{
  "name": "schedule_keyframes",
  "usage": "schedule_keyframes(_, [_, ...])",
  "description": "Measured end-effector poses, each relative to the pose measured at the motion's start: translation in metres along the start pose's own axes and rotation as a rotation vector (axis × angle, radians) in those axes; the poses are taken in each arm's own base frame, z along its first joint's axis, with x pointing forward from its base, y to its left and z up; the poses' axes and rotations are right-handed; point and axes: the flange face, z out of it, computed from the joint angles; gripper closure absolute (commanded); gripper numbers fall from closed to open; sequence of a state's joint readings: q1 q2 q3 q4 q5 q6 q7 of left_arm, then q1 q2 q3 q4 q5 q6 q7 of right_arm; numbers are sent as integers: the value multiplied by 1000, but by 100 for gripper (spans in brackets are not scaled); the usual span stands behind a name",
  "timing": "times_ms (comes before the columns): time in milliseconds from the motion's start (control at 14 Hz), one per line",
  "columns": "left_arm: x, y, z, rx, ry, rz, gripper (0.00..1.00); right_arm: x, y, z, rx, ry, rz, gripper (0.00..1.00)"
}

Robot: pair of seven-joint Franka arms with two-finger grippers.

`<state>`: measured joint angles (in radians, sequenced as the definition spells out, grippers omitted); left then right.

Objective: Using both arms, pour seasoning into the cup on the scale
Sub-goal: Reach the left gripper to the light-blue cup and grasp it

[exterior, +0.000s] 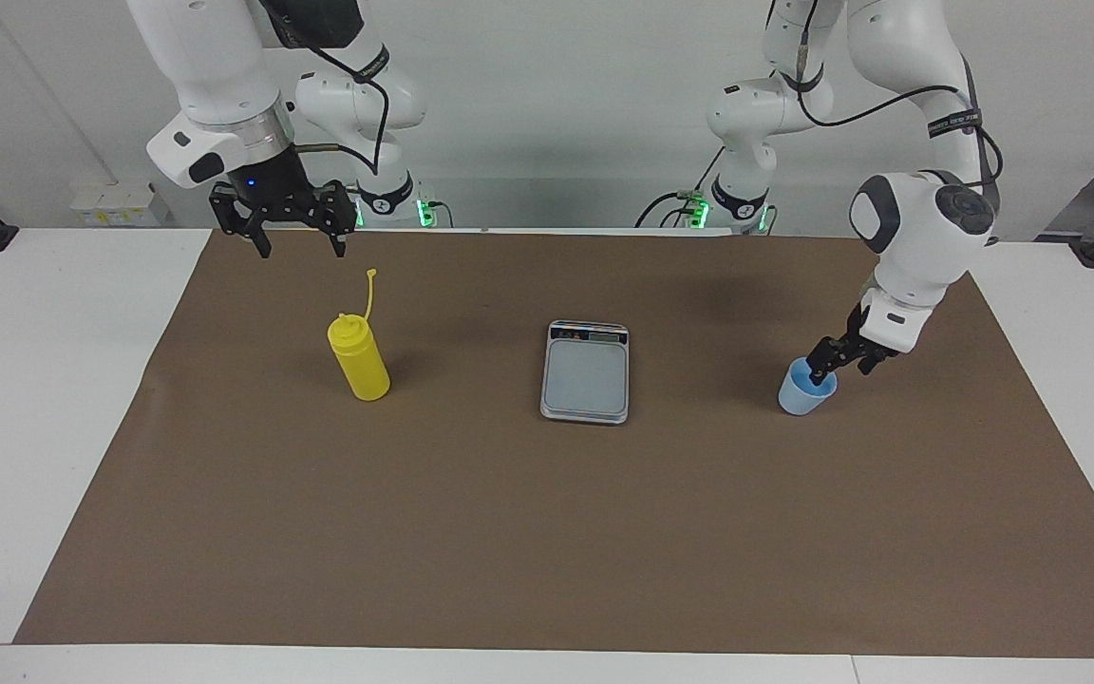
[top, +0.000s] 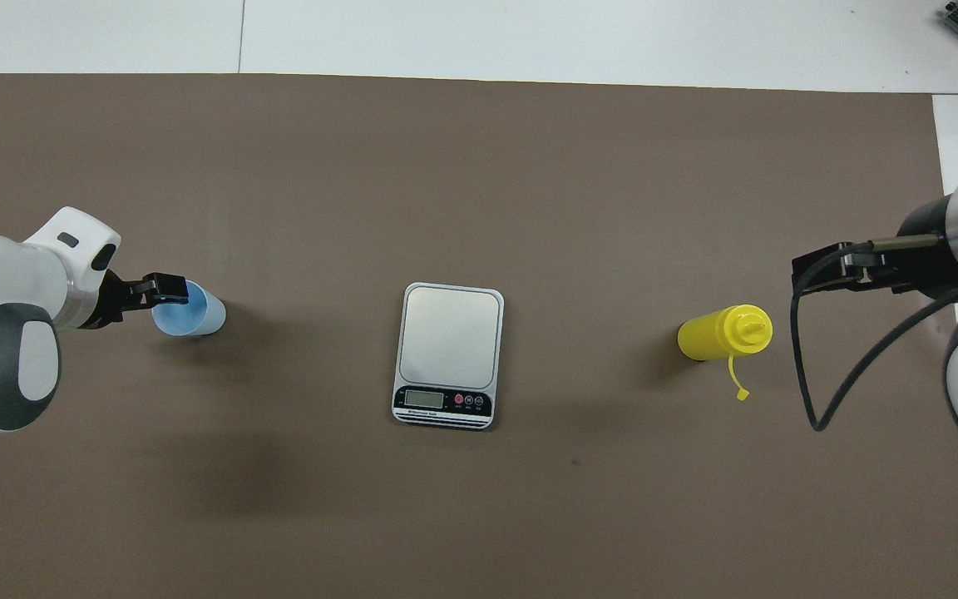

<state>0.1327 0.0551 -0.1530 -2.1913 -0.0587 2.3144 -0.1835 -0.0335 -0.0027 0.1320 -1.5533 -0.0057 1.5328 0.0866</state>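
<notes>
While both arms stood over a matte brown paper mat (exterior: pixel 547 532) spread on a white table (exterior: pixel 25 399), the task's three things lay in a row across its middle, well apart. At the centre sat the scale (exterior: pixel 585 372), a flat rounded rectangle with a smooth grey weighing plate and a dark display strip on the edge nearer to the robots. Toward the right arm's end stood the seasoning (exterior: pixel 359 357), an upright glossy yellow squeeze bottle with a conical nozzle, its thin cap strap curling upward. Toward the left arm's end stood the cup (exterior: pixel 803 391), small, pale blue, tapered and handleless, on the mat and not on the scale. With its jaws spread apart, the left gripper (exterior: pixel 824 369) had its fingertips at the cup's rim, one fingertip (top: pixel 170 289) overlapping the mouth from above; no grip was evident. Holding nothing, the right gripper (exterior: pixel 298 249) waited in the air over the mat near the bottle, jaws wide. A plain white wall (exterior: pixel 547 95) closed the scene.
</notes>
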Motion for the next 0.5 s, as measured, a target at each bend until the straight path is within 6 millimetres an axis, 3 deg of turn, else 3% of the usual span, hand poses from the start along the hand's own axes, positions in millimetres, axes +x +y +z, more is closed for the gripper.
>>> schedule_keyframes(286, [-3, 3, 19, 0, -13, -2, 0, 0, 0, 0, 0, 0, 0, 0])
schedule_keyframes(357, [-3, 3, 22, -2, -10, -2, 11, 0, 0, 0, 0, 0, 0, 0])
schedule_keyframes(429, [-3, 2, 26, -2, -9, -3, 29, 0, 0, 0, 0, 0, 0, 0])
schedule_keyframes(500, [-3, 2, 31, -3, -9, -4, 56, 0, 0, 0, 0, 0, 0, 0])
